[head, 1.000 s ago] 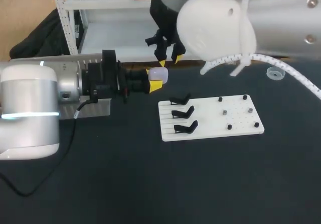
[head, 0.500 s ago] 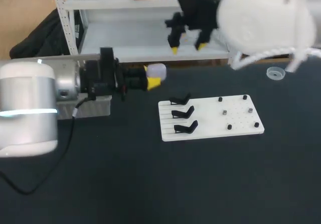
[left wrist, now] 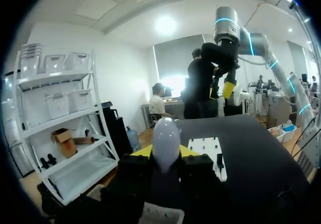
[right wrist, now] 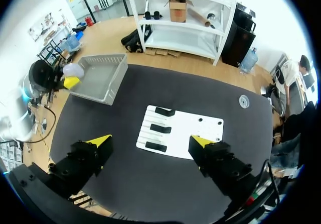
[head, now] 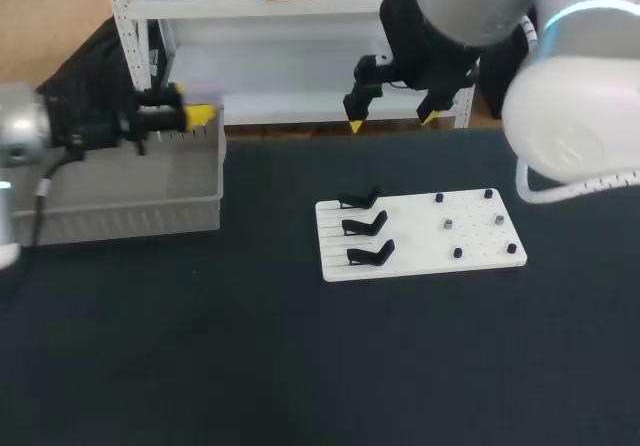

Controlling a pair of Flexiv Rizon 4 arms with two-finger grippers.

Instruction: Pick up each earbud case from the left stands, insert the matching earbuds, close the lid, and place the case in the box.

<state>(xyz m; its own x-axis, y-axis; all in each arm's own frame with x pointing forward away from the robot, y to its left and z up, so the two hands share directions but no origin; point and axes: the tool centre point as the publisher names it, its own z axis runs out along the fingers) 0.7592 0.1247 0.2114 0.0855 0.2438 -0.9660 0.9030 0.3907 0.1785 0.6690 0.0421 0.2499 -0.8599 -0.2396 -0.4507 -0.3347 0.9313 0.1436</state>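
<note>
Head view: left pincer (head: 190, 117) hangs at the grey box's (head: 130, 206) edge, right pincer (head: 391, 122) spread wide, empty, above the table (head: 300, 366). Left wrist view: it grips the white case (left wrist: 165, 141). Right wrist view: placing step, probably; next, lower into the box and release

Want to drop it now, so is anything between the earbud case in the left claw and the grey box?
Nothing visible. The left claw holds the earbud case by the rim of the grey box, whose top is open. The right claw hangs well apart.
</note>
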